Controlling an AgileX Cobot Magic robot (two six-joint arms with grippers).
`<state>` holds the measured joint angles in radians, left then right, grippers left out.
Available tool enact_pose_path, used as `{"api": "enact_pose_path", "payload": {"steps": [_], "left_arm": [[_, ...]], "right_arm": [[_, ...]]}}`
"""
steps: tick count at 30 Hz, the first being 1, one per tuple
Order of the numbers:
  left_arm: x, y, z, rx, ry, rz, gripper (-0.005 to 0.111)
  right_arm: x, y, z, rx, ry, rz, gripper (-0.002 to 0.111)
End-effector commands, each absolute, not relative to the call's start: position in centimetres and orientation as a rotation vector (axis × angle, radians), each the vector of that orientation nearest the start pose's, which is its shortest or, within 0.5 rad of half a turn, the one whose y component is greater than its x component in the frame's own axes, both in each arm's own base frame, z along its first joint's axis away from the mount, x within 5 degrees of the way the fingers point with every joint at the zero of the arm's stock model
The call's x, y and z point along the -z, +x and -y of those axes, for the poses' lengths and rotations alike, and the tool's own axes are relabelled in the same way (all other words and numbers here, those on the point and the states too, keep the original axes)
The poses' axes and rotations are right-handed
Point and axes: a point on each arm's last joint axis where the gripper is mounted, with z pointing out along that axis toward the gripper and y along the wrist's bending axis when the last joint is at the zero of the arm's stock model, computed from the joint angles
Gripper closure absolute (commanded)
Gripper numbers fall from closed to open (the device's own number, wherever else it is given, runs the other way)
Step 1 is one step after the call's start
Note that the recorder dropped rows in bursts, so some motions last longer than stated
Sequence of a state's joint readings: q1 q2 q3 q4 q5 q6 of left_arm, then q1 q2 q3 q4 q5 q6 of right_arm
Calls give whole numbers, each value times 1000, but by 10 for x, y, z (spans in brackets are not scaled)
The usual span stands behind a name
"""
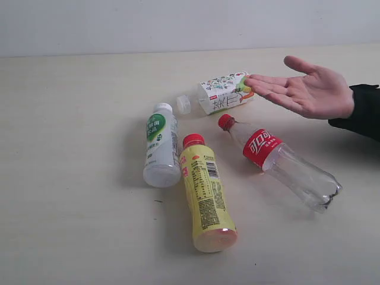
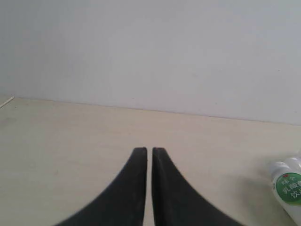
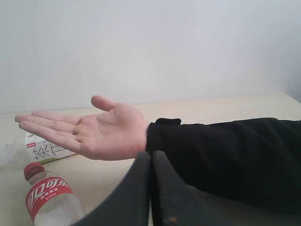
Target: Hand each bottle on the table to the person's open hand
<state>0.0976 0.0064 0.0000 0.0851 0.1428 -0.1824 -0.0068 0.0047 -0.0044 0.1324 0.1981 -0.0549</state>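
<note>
Several bottles lie on the beige table [image 1: 71, 119]: a white one with green label [image 1: 161, 146], a yellow one with red cap [image 1: 205, 192], a clear one with red cap and label [image 1: 279, 159], and a squarish floral one [image 1: 223, 92] at the back. The person's open hand [image 1: 309, 90] hovers palm up at the right, fingertips over the floral bottle. Neither gripper shows in the exterior view. My left gripper [image 2: 149, 151] is shut and empty, with the white bottle [image 2: 288, 188] off to its side. My right gripper [image 3: 151, 154] is shut and empty, just before the hand [image 3: 103, 132] and black sleeve [image 3: 221, 150].
A pale wall [image 1: 178, 24] stands behind the table's far edge. The red-label bottle [image 3: 49, 200] and floral bottle [image 3: 44, 150] lie below the hand in the right wrist view. Bare tabletop stretches at the left of the exterior view.
</note>
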Motion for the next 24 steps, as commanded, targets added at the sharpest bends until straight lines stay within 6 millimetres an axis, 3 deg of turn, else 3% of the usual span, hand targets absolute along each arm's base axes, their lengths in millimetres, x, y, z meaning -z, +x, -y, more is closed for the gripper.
{"api": "enact_pose_path", "payload": {"steps": [1,9,13,20,24], "left_arm": [[-200,56,-7,-3,-175,-1614,100],[-200,56,-7,-3,-175,-1614,100],[-200,56,-7,-3,-175,-1614,100],[-200,56,-7,-3,-175,-1614,100],[-200,56,-7,-3,-175,-1614,100]], "right_arm": [[-197,56,-1,-68,56,-1656,108],[-197,56,-1,-68,56,-1656,108],[-209,56,0,-85,88,-1533,108],[-231,52,9,-587,577,-1178,108],[-236,50,13,-603,599,-1096,108]]}}
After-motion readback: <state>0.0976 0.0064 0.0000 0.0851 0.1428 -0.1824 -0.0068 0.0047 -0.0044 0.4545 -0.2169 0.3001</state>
